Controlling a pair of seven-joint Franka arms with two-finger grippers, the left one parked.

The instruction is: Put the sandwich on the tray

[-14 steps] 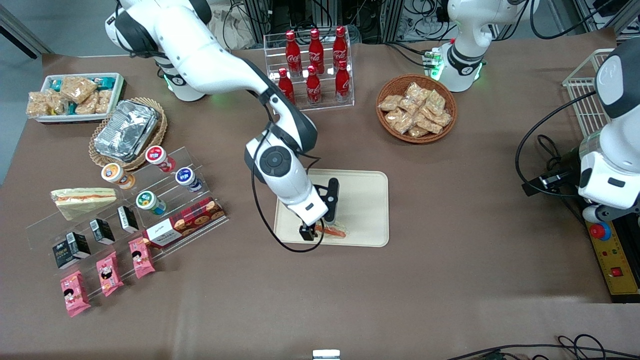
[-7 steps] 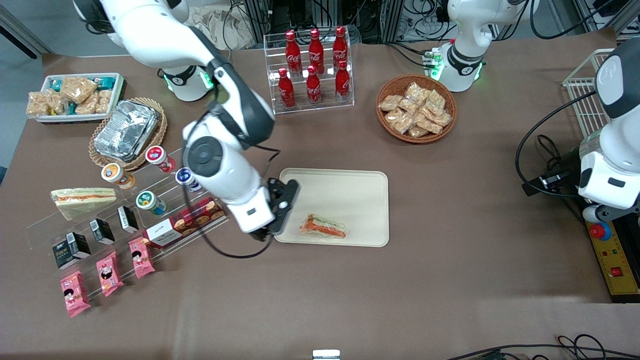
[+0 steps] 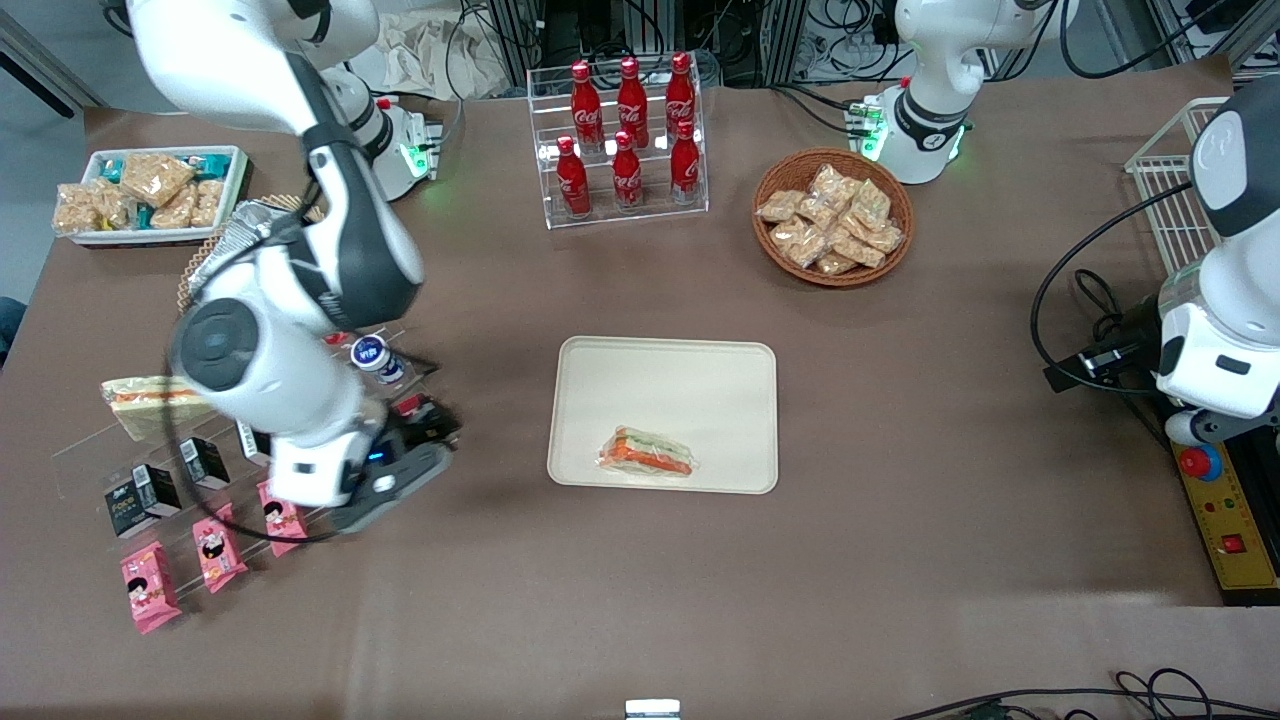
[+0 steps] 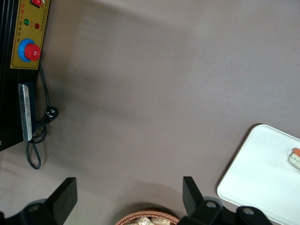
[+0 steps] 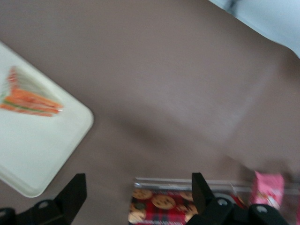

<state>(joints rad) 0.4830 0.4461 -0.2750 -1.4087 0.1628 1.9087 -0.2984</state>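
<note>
Near tray [image 3: 735, 372] edge: sandwich [image 3: 646, 453]; gripper [image 3: 395, 478] apart, open.

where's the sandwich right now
The sandwich lies on the tray, at its edge nearest the front camera. The open, empty gripper is off the tray, over the clear snack rack.

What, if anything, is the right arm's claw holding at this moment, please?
Nothing. The claw is open and empty above the cookie box, apart from the sandwich, which lies on the tray.
</note>
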